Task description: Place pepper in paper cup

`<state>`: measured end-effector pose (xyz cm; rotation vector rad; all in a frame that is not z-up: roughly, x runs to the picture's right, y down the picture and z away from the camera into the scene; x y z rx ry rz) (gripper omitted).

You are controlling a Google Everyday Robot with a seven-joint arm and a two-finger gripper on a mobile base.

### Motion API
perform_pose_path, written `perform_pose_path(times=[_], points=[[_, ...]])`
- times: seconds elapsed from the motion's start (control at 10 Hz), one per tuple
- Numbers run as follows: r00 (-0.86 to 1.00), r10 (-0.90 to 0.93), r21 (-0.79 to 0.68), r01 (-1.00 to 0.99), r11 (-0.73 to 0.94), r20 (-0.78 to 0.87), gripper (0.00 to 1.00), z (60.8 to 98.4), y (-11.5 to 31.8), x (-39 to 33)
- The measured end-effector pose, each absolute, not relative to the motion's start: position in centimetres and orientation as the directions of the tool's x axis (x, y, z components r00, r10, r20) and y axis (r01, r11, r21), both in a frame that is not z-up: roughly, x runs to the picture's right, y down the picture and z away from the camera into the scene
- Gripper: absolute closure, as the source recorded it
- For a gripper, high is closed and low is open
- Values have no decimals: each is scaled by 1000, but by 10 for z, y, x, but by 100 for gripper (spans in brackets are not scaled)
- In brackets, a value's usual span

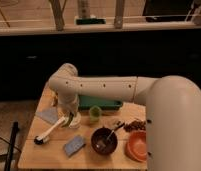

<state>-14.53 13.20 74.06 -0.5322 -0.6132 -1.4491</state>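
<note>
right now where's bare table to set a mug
Front left corner of the table, bordered by brush and blue sponge, is bare. A narrower strip runs between green cup and brown bowl. Crowded around the paper cup, under the hand, and by the orange bowl.

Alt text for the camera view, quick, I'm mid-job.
The tool hangs over the paper cup at picture left, the pepper at its tip. A brush, green cup, brown bowl and orange bowl sit nearby.
</note>
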Motion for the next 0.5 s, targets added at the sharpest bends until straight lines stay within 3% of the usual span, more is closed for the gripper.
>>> perform_pose_path(times=[0.5], points=[[35,-724,22,997,69,689,26,749,131,-142]])
